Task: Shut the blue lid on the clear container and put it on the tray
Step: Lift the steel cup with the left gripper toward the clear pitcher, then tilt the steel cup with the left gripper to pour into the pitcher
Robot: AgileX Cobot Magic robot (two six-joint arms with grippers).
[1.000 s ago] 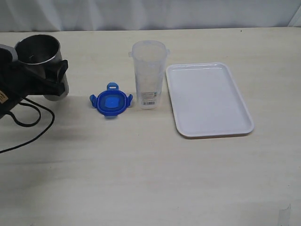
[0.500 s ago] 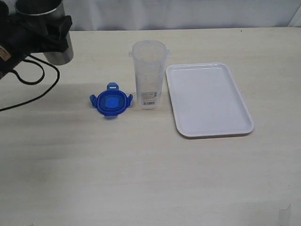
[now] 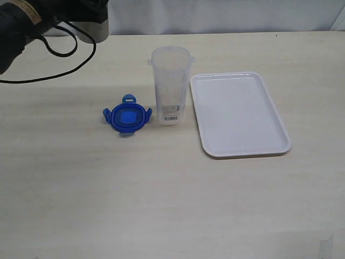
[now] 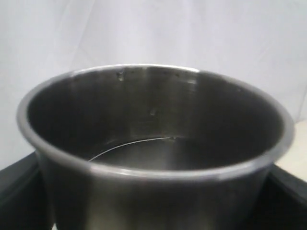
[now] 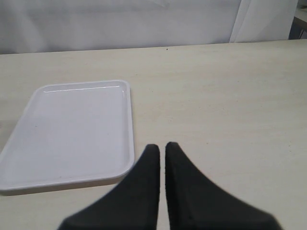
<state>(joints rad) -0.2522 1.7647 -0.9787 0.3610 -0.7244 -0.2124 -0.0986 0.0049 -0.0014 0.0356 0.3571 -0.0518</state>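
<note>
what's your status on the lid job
Left gripper shut on steel cup. Right gripper shut, empty. Blue lid on table beside open clear container. Tray bare, nothing blocking.

The left arm (image 3: 16, 24) is black and bulky, with a tan label (image 3: 25, 9) whose dark print is too small to read. 1 thin black cable (image 3: 32, 81) loops off the arm. The left gripper (image 3: 89, 12) is black too, and the left wrist view shows its fingers (image 4: 17, 191) as 2 flat matte slabs. The right gripper (image 5: 162, 148) has 2 matte-black fingers (image 5: 139, 191), broad at the base and tapering to rounded tips, with 1 narrow slit between them.
</note>
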